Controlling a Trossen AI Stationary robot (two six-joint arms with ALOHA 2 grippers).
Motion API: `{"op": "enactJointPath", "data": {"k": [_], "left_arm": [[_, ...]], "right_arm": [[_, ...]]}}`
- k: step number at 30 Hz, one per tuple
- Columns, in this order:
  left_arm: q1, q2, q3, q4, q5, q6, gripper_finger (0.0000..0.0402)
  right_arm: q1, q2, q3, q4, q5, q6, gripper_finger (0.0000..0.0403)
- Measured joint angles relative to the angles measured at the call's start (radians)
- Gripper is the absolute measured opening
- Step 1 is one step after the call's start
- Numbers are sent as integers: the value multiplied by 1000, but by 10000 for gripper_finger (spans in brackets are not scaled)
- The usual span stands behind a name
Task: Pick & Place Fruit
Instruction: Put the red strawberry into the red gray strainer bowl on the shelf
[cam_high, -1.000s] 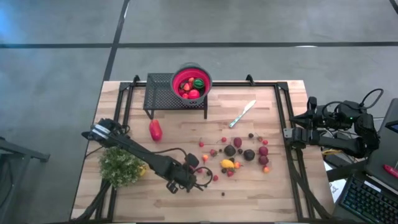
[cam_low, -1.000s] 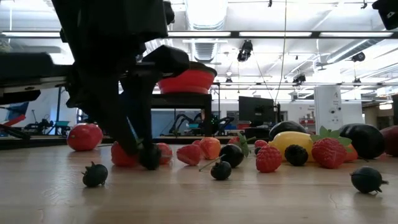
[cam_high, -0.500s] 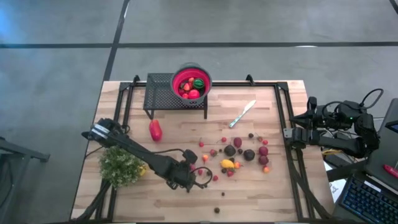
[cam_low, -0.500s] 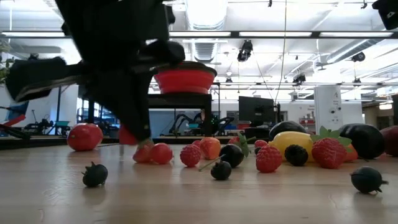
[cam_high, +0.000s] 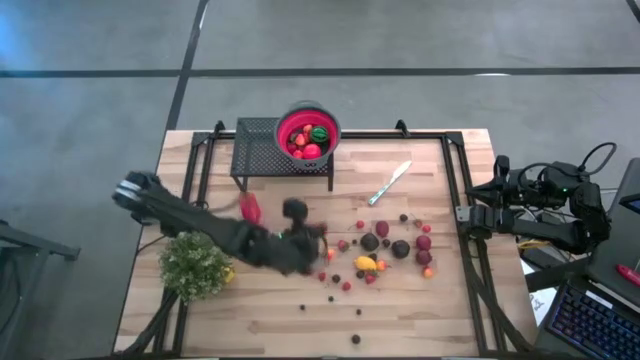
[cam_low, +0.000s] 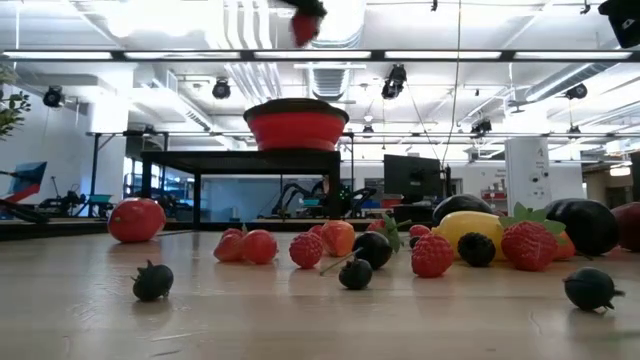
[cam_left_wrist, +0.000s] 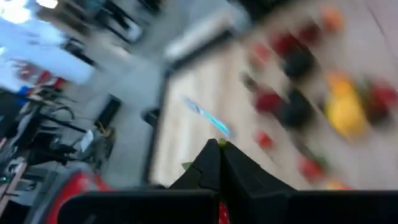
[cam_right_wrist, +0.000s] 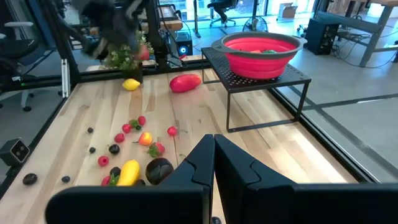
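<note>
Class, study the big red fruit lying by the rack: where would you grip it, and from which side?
Probably grip the big red fruit across its narrow middle, from straight above: it lies on its long side with bare table around.

Small toy fruits (cam_high: 385, 248) lie scattered on the wood between my two arms: red berries, dark maroon plums, orange pieces, tiny black berries. A yellow piece (cam_high: 365, 264) lies among them, just beside a dark plum (cam_high: 370, 242). A larger red piece (cam_high: 250, 209) lies apart, near the front of the black stand. More fruit (cam_high: 308, 141), red and green, sits inside the red bowl on that stand. From table height, strawberries (cam_low: 431, 256) and round red fruits (cam_low: 260, 246) rest in a loose row; a bigger red one (cam_low: 137, 219) sits apart
</note>
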Motion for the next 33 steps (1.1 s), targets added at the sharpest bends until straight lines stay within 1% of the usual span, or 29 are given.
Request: {"op": "enactJointPath", "data": {"k": [4,6,8,12,14,16,20,23,33], "left_arm": [[124,-113,-41,226,36,18,1],[197,-159,-54,281,83,3,1],[276,-189,-56,295,141,-30,1],[428,-225,-56,286,224,-138,5],[491,-231,-56,278,265,-182,6],[542,-231,-56,261,294,-192,5],[621,-217,-58,203,299,-205,4],[659,-203,-65,179,298,-224,7],[734,-125,-66,111,299,-237,6]], "right_arm": [[0,0,0,0,0,0,8],[0,0,0,0,0,-2,8],[0,0,0,0,0,0,8],[0,0,0,0,0,-1,8],[0,0,0,0,0,-1,8],[0,0,0,0,0,-1,8],[0,0,0,0,0,-2,8],[0,0,0,0,0,0,8],[0,0,0,0,0,-1,8]]}}
